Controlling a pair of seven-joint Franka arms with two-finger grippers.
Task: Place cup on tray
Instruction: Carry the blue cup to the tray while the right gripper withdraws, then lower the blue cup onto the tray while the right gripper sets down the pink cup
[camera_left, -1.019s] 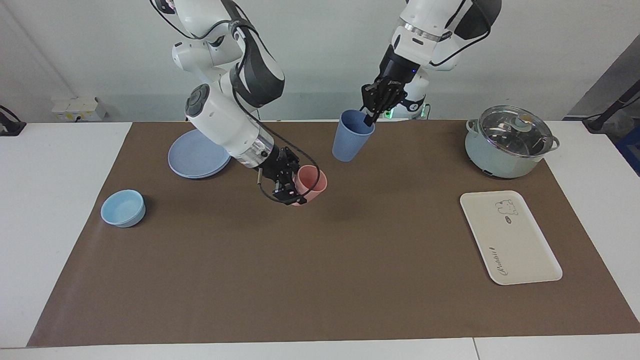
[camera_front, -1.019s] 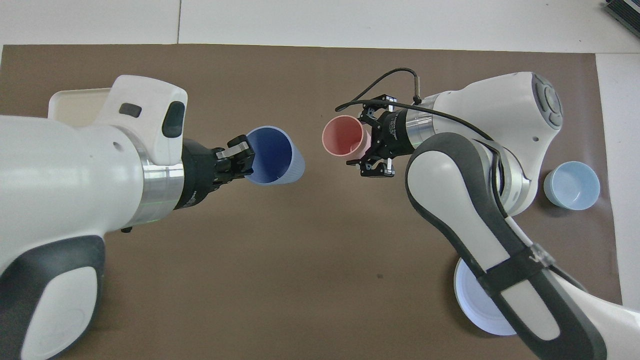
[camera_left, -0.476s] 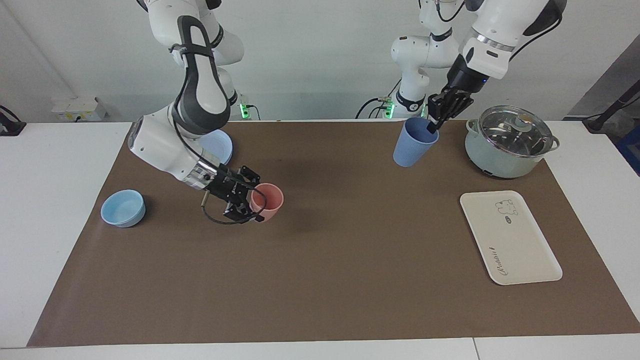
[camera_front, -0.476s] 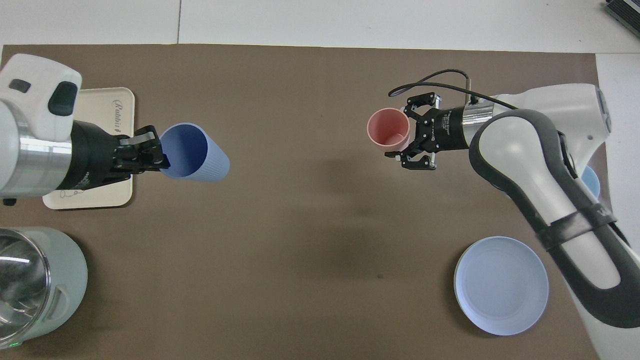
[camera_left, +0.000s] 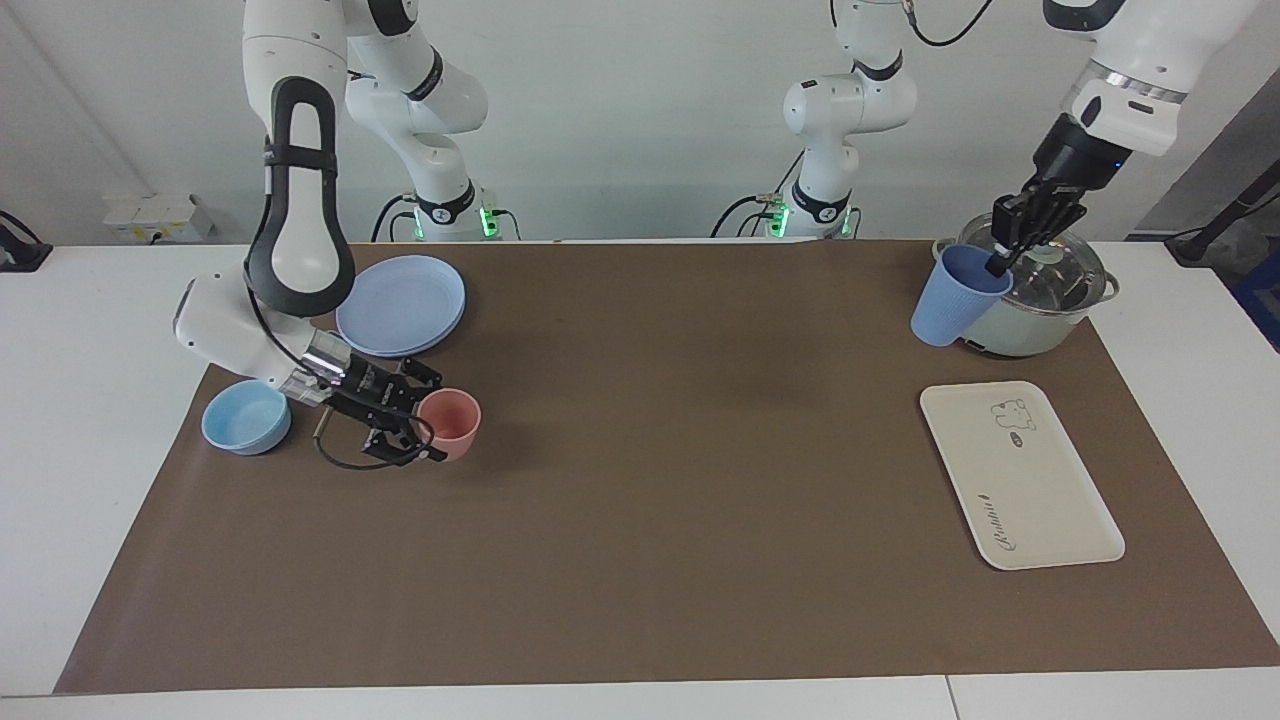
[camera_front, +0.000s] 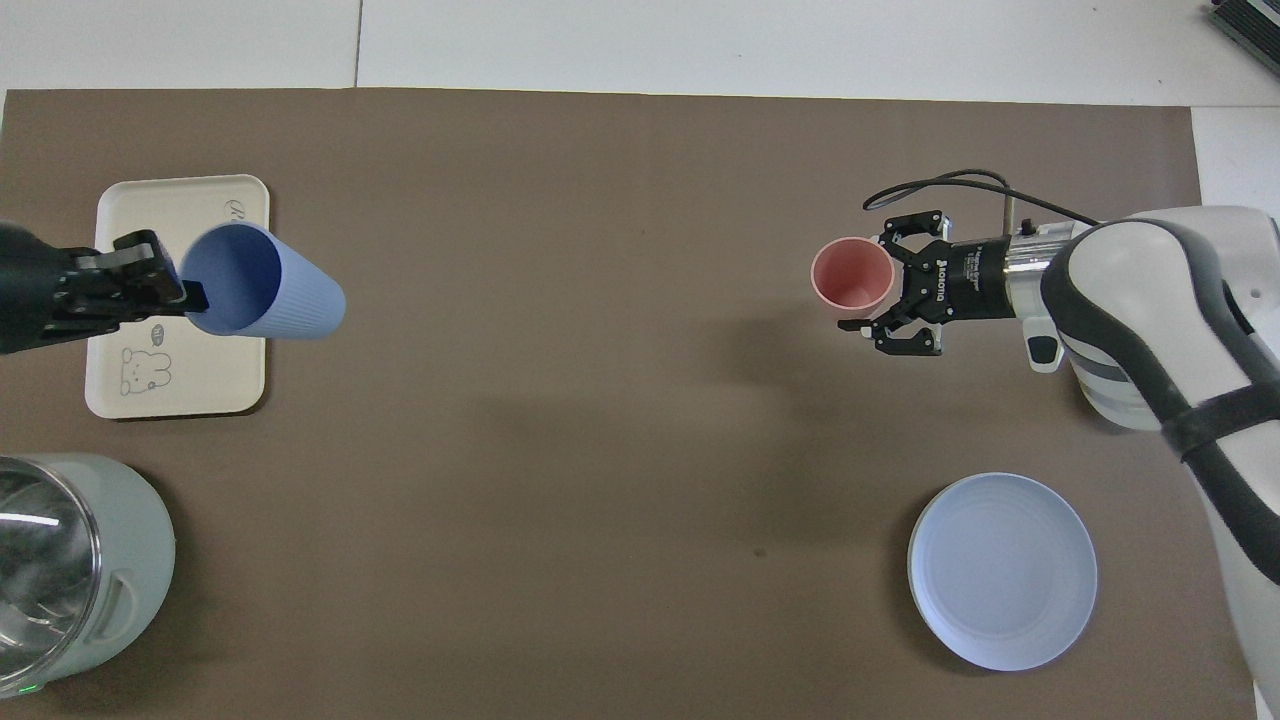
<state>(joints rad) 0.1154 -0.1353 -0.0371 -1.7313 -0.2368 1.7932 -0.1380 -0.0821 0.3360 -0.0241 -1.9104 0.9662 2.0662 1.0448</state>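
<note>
The periwinkle cup hangs tilted in the air, gripped at its rim by my left gripper. It is in front of the pot and above the mat beside the tray. In the overhead view the cup overlaps one edge of the cream tray, with the left gripper over the tray. The tray lies flat and bare at the left arm's end. My right gripper grips the rim of a pink cup, low at the mat beside the bowl. The overhead view shows that gripper and the pink cup too.
A pale green pot with a glass lid stands nearer to the robots than the tray, close under the held cup; it also shows in the overhead view. A round blue plate and a light-blue bowl sit at the right arm's end.
My left gripper carried the periwinkle cup from the table's middle toward the left arm's end, to above the tray. My right gripper carried the pink cup toward the right arm's end and lower.
</note>
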